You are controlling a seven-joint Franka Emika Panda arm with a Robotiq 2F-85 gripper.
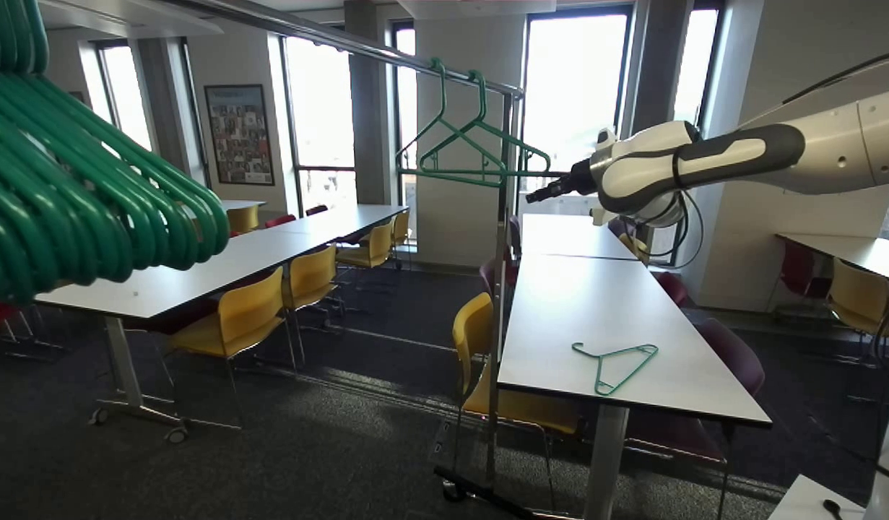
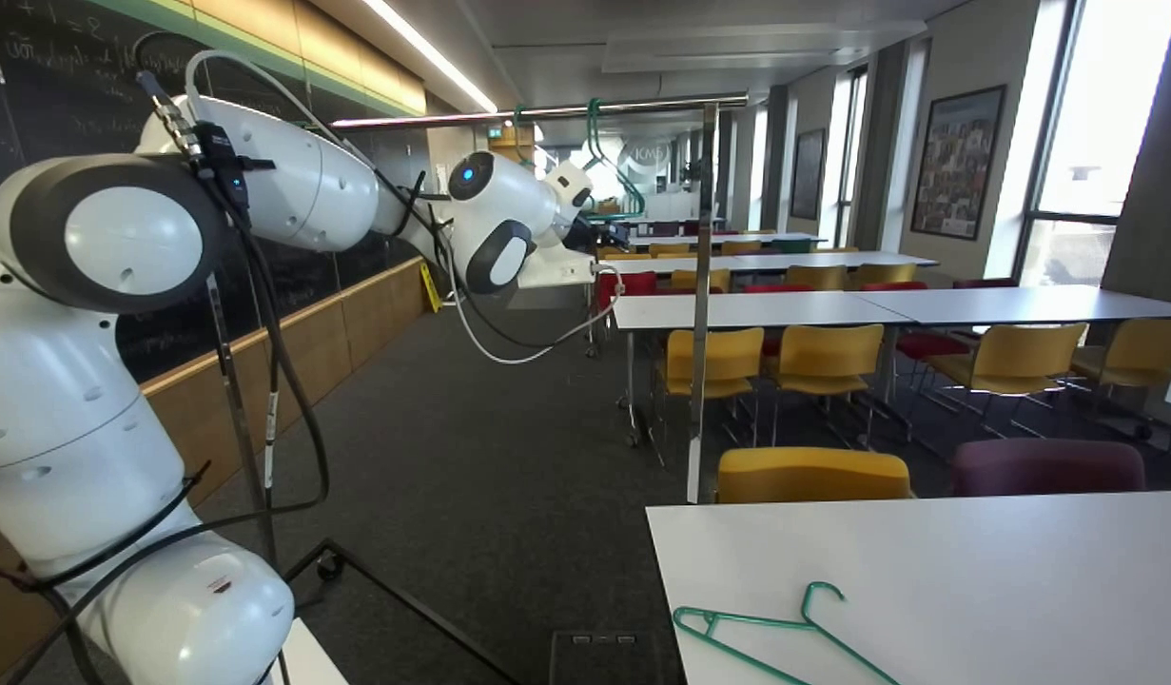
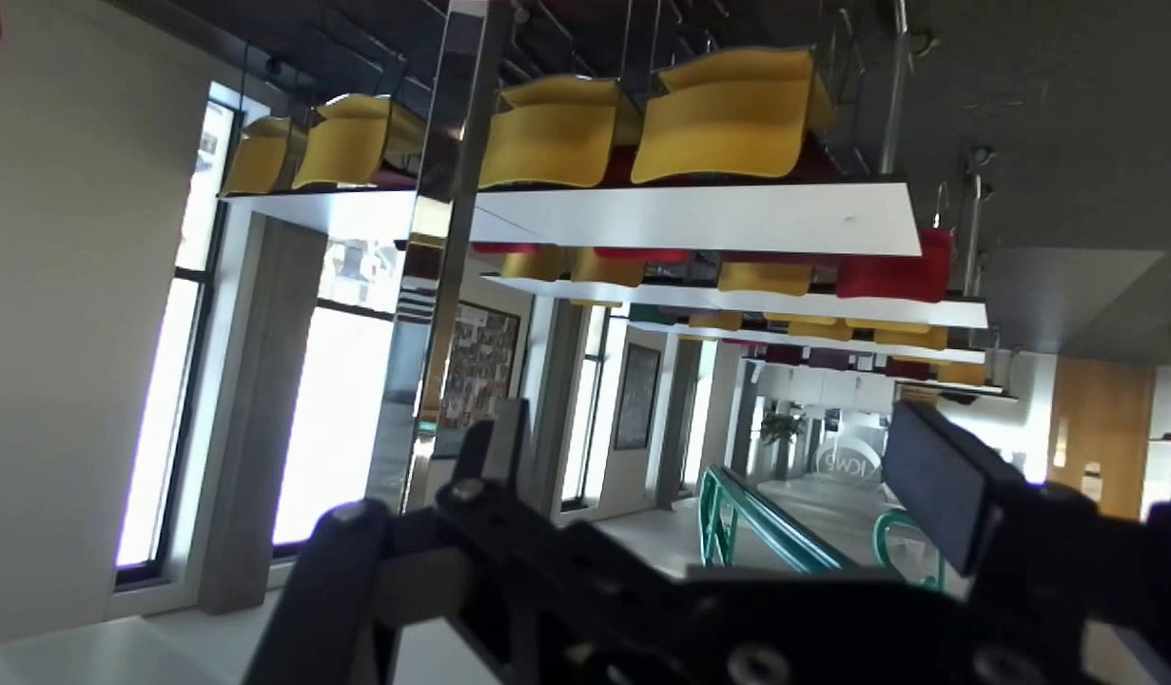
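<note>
Here hangs the black two-fingered hand, its fingers spread wide in the wrist view and gripping nothing. Mostly to its left in an exterior view, two green plastic coat hangers dangle near the far end of the shiny metal rail, overlapping, and there's the danger! With frames crossed like that, a careless pinch could well drag both along, and a sideways bump might jolt a curved hook loose. How far the fingers stand from them, I can't tell. Keep an eye on that drooping white cable, too: swing the white robot arm wide and it might snag the upright metal post. Nearer, another green plastic hanger lies on the long white counter, well apart.
</note>
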